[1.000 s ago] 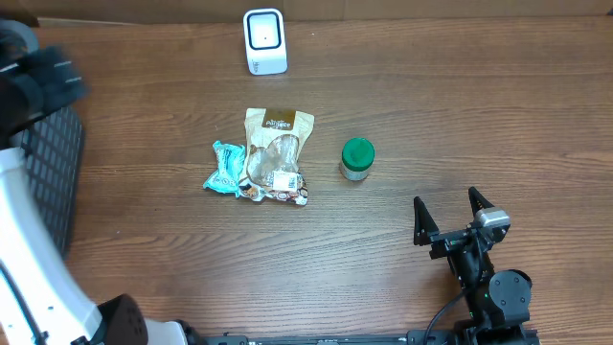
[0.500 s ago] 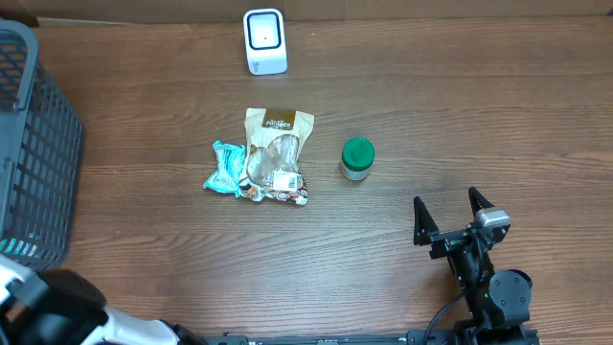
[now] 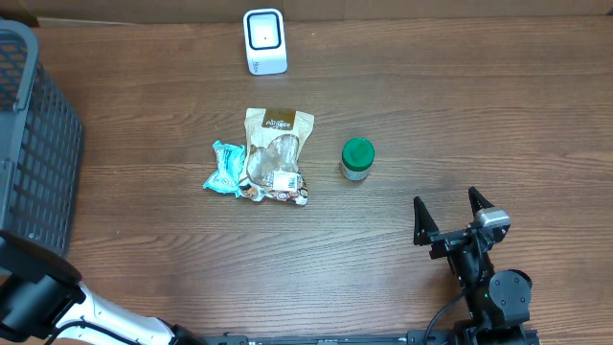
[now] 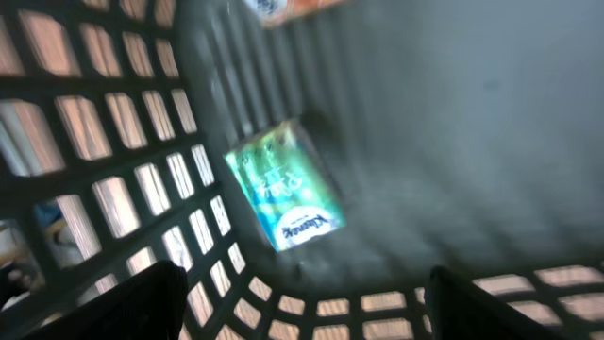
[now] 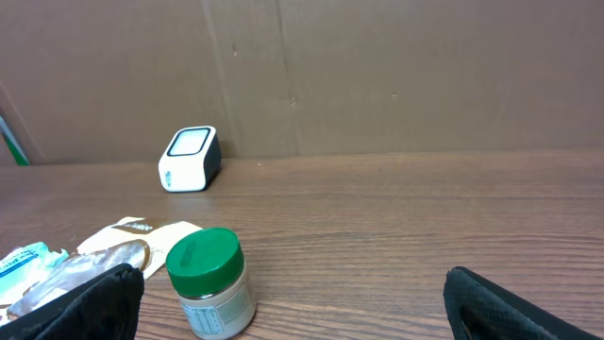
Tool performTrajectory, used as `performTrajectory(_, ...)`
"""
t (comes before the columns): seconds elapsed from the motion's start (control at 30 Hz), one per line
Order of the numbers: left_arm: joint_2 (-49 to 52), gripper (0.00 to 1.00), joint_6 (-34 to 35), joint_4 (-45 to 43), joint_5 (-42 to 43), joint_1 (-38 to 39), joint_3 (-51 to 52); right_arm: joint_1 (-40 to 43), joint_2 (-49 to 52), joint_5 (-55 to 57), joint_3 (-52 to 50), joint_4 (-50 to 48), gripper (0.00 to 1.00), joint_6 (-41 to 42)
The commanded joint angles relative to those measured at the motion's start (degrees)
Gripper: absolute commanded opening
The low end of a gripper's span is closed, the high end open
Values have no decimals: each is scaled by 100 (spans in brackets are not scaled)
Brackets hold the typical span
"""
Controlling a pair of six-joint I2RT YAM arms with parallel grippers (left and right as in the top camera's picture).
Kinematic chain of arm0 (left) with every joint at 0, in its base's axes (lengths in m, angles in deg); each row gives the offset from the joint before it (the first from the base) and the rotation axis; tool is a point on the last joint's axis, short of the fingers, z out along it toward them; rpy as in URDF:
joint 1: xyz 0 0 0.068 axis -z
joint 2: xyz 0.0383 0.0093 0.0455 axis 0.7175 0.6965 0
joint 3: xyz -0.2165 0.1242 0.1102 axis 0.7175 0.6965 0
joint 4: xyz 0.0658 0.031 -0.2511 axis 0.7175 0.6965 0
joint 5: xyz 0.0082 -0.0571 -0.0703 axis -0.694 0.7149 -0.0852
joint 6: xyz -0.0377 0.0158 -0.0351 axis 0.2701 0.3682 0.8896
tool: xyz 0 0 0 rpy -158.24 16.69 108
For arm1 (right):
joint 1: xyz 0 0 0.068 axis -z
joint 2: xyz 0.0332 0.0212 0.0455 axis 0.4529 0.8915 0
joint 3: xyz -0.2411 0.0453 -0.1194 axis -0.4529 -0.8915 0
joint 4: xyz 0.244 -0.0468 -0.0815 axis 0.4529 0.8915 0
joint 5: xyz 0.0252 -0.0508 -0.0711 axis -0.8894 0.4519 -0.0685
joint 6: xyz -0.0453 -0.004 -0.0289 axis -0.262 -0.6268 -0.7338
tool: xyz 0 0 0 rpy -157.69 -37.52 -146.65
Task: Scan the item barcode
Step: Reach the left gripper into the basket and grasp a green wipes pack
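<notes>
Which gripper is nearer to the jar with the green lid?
Right. The right gripper is a little right of the jar and nearer the front edge; the left gripper looks into the basket at the far left.

Lower right of the overhead view: the right claw [image 3: 445, 198] is matte black with two tapering fingers, a silver-grey block [image 3: 491, 218] behind them and a black cable [image 3: 442, 316] below. Lower left: the left arm [image 3: 105, 321] is black, then glossy white.
</notes>
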Motion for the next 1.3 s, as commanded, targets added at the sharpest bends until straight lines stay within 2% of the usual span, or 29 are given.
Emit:
performTrajectory(0.0,79,83,166,-317,-286,-63,584,-9,-57,-28,-61,-15,100,33)
performTrajectory(0.43,79,76,164,-1856,-490,-61,2240,-9,-57,-28,-61,-15,100,33)
performTrajectory(0.53,81,63,162,-2079,-490,-61,2413,-9,-57,-28,-61,-15,100,33)
performTrajectory(0.63,81,29,160,-2114,-490,-61,2417,-9,-57,-28,-61,-15,100,33)
performTrajectory(0.67,81,20,160,-2114,-490,-61,2413,-9,-57,-28,-61,-15,100,33)
performTrajectory(0.73,81,7,155,-2105,-490,-61,2406,-9,-57,-28,-61,-15,100,33)
performTrajectory(0.77,79,4,114,-2096,-485,-55,2398,-9,-57,-28,-61,-15,100,33)
performTrajectory(1.03,-199,4,118,-1591,-413,-28,1930,-9,-57,-28,-61,-15,100,33)
performTrajectory(1.27,-1078,4,120,-1217,319,101,1021,-9,-57,-28,-61,-15,100,33)
